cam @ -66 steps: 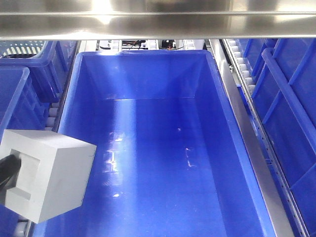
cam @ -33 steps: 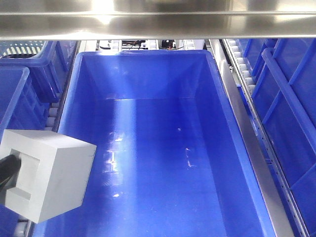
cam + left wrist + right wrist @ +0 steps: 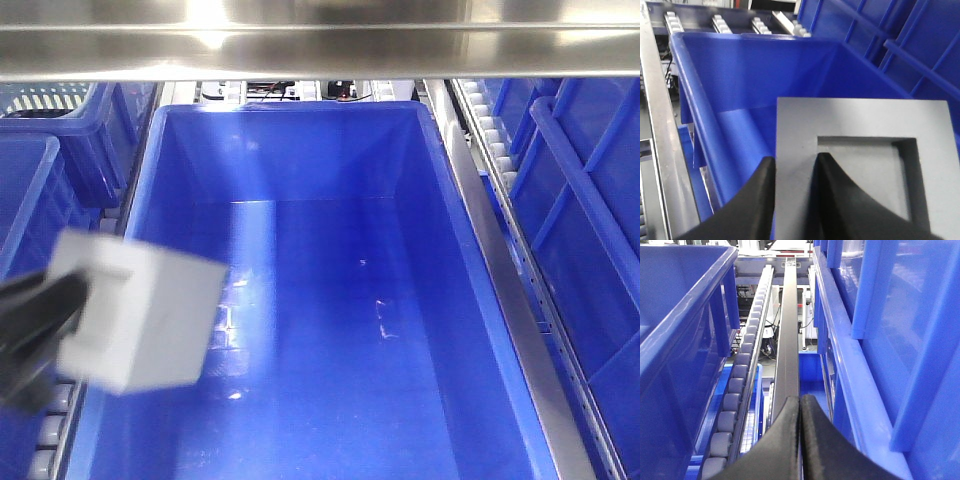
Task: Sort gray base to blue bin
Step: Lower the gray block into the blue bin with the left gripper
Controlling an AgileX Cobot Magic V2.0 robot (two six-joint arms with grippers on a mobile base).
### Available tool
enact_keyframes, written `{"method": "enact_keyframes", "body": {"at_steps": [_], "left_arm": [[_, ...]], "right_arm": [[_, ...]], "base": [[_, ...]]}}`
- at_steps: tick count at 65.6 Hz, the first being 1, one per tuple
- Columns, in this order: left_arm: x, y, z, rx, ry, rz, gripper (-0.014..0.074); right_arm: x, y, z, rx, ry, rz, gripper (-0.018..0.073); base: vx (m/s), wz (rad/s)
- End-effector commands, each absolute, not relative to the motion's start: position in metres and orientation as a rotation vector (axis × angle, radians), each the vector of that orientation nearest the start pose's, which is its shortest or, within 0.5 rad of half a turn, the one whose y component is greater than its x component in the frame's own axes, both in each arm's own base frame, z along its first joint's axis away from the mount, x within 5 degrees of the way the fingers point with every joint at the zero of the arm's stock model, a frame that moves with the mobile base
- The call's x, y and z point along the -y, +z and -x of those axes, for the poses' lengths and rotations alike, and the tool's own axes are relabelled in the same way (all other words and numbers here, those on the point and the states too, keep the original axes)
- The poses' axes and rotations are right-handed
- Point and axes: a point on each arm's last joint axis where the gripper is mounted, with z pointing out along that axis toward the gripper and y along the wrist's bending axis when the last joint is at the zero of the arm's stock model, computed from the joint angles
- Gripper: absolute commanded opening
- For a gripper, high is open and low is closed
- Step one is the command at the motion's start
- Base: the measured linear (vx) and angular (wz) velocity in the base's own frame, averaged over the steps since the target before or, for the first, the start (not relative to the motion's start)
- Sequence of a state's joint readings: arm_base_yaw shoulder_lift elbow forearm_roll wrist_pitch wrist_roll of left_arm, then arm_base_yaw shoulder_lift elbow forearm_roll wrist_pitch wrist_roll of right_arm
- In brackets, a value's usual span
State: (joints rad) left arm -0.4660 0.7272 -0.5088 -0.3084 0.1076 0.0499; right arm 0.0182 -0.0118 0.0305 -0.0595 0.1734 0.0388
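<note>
The gray base (image 3: 140, 310) hangs blurred over the left rim of the blue bin (image 3: 300, 130), held by my left gripper (image 3: 70, 300). In the left wrist view the gray base (image 3: 865, 165) shows its square recess, and the left gripper (image 3: 795, 162) is shut on the block's left wall, one finger outside and one inside the recess. The blue bin (image 3: 760, 70) lies open beyond and below it. My right gripper (image 3: 800, 402) is shut with nothing in it, above the roller rail between bins.
A steel bar (image 3: 320, 40) crosses the top of the front view. More blue bins (image 3: 590, 230) stand to the right and a pale lattice basket (image 3: 40, 100) at far left. Roller rails (image 3: 735, 405) run between the bins.
The gray base, still for the earlier frames, has now moved up and to the right toward the bin's inside, blurred by motion. The left gripper's fingers show more in the front view.
</note>
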Motion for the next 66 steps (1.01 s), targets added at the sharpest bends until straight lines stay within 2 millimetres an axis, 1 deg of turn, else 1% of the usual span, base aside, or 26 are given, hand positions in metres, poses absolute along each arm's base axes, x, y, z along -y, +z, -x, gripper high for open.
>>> {"method": "enact_keyframes", "body": {"at_steps": [1,4,12,26,33,43,53,59,66], "left_arm": [[0.083,0.331,-0.159,-1.741,-0.55,-0.187,0.0001],[0.092,0.331,-0.17,-1.767,-0.549,-0.211,0.0004],[0.114,0.331,-0.19,-1.778,-0.57,-0.252,0.0004],[0.152,0.313,-0.223,-1.795,-0.571,-0.298,0.0005],[0.17,0.307,-0.239,-1.811,-0.545,-0.364,0.0008],[0.19,0.299,-0.264,-1.872,-0.528,-0.406,0.0016],[0.21,0.286,-0.288,-1.966,-0.521,-0.443,0.0023],[0.219,0.276,-0.297,-2.044,-0.514,-0.476,0.0025],[0.225,0.266,-0.306,-2.097,-0.491,-0.513,0.0028]], "right_arm": [[0.0,0.19,-0.056,-1.603,-0.019,0.031,-0.0009],[0.0,0.19,-0.056,-1.603,-0.019,0.031,-0.0009],[0.0,0.19,-0.056,-1.603,-0.019,0.031,-0.0009],[0.0,0.19,-0.056,-1.603,-0.019,0.031,-0.0009],[0.0,0.19,-0.056,-1.603,-0.019,0.031,-0.0009],[0.0,0.19,-0.056,-1.603,-0.019,0.031,-0.0009],[0.0,0.19,-0.056,-1.603,-0.019,0.031,-0.0009],[0.0,0.19,-0.056,-1.603,-0.019,0.031,-0.0009],[0.0,0.19,-0.056,-1.603,-0.019,0.031,-0.0009]], "base": [[0.0,0.0],[0.0,0.0],[0.0,0.0],[0.0,0.0],[0.0,0.0],[0.0,0.0],[0.0,0.0],[0.0,0.0],[0.0,0.0]]}}
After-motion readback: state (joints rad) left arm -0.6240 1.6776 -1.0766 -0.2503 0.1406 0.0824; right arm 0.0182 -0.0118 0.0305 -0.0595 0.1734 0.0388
